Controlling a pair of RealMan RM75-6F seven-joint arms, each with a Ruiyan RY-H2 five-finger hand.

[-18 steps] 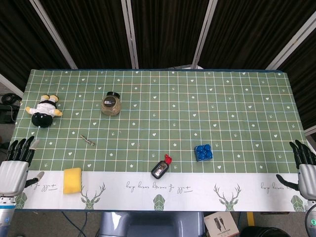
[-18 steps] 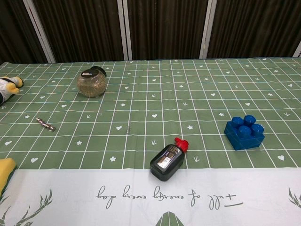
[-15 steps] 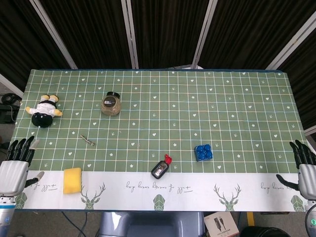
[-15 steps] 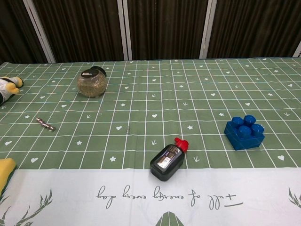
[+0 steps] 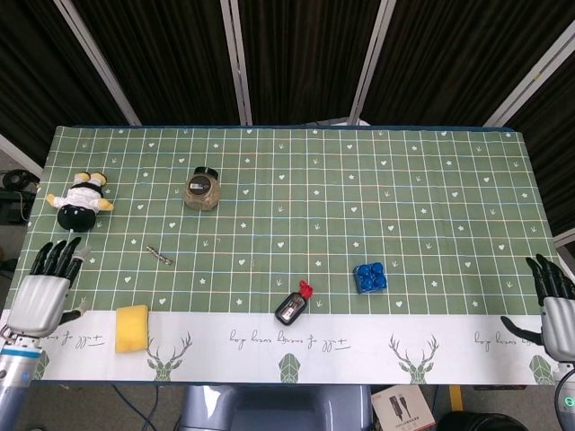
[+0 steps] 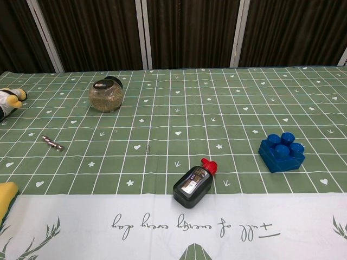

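Note:
My left hand (image 5: 45, 292) hovers at the table's front left edge, fingers spread, holding nothing; the yellow sponge (image 5: 131, 328) lies just to its right. My right hand (image 5: 552, 310) sits at the front right edge, fingers apart and empty. A black ink bottle with a red cap (image 5: 293, 305) (image 6: 194, 184) lies on its side near the front middle. A blue building block (image 5: 369, 276) (image 6: 282, 152) rests to its right. Neither hand appears in the chest view.
A round glass jar with a black lid (image 5: 201, 189) (image 6: 105, 95) lies on its side at the back left. A plush toy (image 5: 78, 203) (image 6: 8, 100) lies at the far left. A small metal screw (image 5: 160, 256) (image 6: 52, 143) lies between them. A green checked cloth (image 5: 404, 197) covers the table.
My left hand has moved down and to the right, further onto the table's left edge. The right hand and all objects stay where they were.

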